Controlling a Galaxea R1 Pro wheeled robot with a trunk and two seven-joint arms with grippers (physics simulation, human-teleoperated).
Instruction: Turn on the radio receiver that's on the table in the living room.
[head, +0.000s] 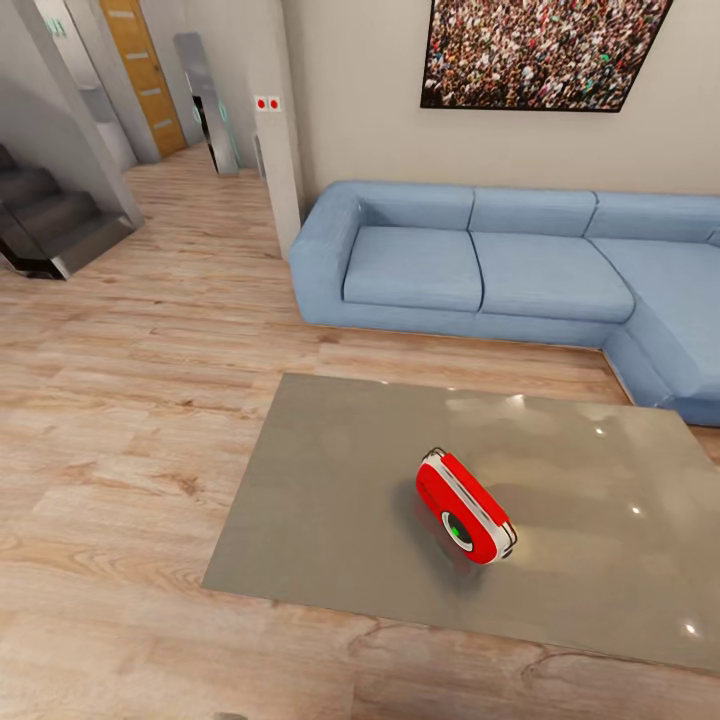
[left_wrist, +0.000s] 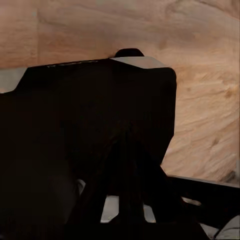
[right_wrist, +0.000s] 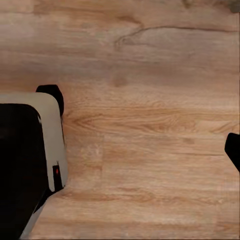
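Note:
The red radio receiver (head: 465, 507) lies on the glossy grey table (head: 330, 480), a little left of its middle. Its white trim band runs along its length and its round dark dial faces the near edge. In the right wrist view, one dark fingertip (right_wrist: 233, 150) of my right gripper (right_wrist: 120, 150) sits far out at the frame's edge over wood floor, so the jaws stand wide apart. In the left wrist view, my own dark body (left_wrist: 90, 125) blocks the fingers, and I cannot make out their state.
A blue L-shaped sofa (head: 500, 265) stands behind the table under a framed crowd picture (head: 540, 50). Light wood floor (head: 130, 420) spreads to the left. Dark stairs (head: 50, 220) and an orange door (head: 145, 70) lie at the far left. My base (right_wrist: 25, 160) shows over the floor.

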